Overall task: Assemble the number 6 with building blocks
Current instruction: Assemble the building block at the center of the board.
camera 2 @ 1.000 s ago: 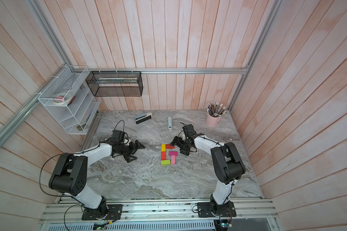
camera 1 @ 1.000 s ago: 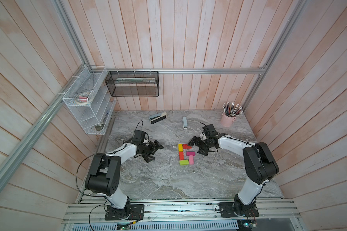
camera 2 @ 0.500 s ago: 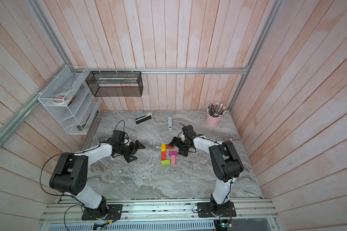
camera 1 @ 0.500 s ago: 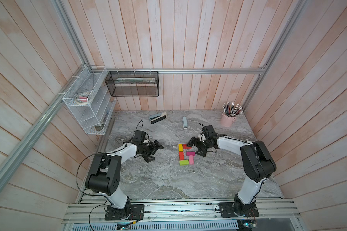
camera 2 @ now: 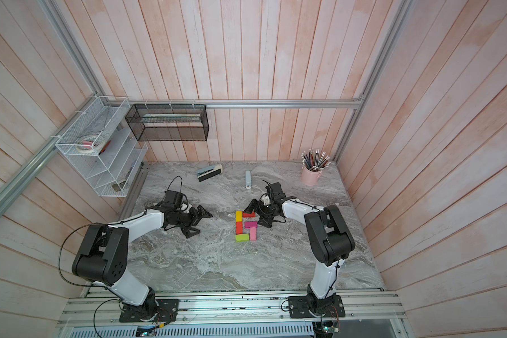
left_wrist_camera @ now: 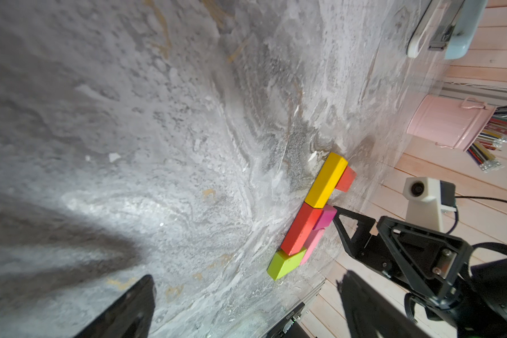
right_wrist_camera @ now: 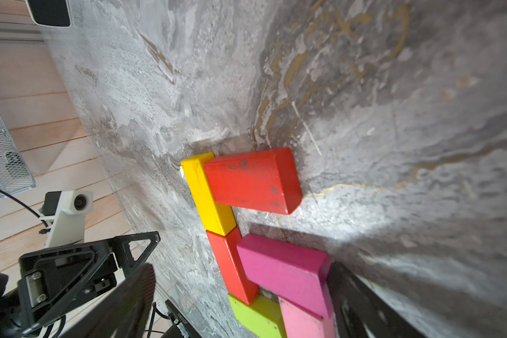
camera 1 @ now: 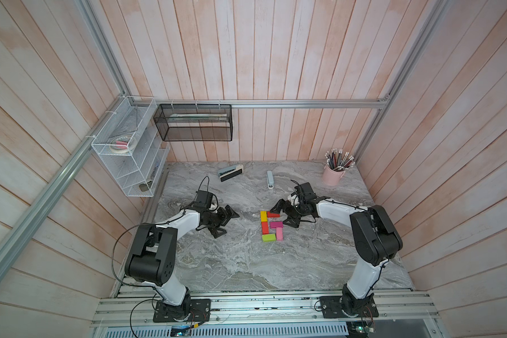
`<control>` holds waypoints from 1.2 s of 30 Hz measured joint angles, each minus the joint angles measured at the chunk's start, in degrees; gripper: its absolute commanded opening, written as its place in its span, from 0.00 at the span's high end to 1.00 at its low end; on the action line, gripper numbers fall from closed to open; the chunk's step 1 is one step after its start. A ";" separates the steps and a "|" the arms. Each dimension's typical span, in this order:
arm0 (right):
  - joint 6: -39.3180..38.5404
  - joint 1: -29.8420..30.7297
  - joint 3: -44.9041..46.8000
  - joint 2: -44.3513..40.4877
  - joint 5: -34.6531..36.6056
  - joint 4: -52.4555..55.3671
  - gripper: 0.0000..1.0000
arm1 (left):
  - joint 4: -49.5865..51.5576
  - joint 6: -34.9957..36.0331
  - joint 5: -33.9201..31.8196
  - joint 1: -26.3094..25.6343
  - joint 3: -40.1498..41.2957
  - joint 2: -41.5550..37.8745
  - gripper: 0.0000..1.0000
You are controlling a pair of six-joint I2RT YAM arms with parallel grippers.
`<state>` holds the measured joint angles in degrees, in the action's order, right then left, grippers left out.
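The building blocks lie flat together at mid-table, in both top views. A yellow block (camera 1: 263, 216) and a red block (camera 1: 265, 227) form the left column, and another red block (camera 1: 273, 215) juts right at the top. A magenta block (camera 1: 276, 224), a light pink block (camera 1: 279, 233) and a lime green block (camera 1: 269, 237) close the lower loop of the number 6. My right gripper (camera 1: 284, 216) is open just right of them, one finger (right_wrist_camera: 351, 295) close beside the magenta block (right_wrist_camera: 281, 272). My left gripper (camera 1: 226, 223) is open and empty, well to the left.
A grey-white stapler (camera 1: 270, 179) and a pale blue and white one (camera 1: 230, 172) lie near the back wall. A pink cup of pencils (camera 1: 333, 175) stands back right. A white wire rack (camera 1: 129, 152) and a black mesh basket (camera 1: 193, 123) hang on the walls.
My right gripper has edged a little closer to the blocks, still open. The left arm has not moved.
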<state>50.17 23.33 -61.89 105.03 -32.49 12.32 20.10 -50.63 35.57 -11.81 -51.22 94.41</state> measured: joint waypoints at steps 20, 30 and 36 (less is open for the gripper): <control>0.37 0.90 0.00 -1.36 5.31 2.95 0.05 | 0.00 0.00 -0.07 0.00 0.02 -0.02 0.00; -0.52 1.44 0.22 -2.67 5.51 5.88 0.05 | 0.02 0.02 -0.09 0.00 0.02 -0.02 0.00; -0.24 2.14 2.03 -2.67 4.02 5.68 0.05 | 0.02 0.02 -0.24 0.00 0.02 -0.02 0.00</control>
<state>49.93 25.47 -59.86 102.37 -28.47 18.00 20.12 -50.61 35.33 -11.81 -51.20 94.39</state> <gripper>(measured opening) 0.947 0.998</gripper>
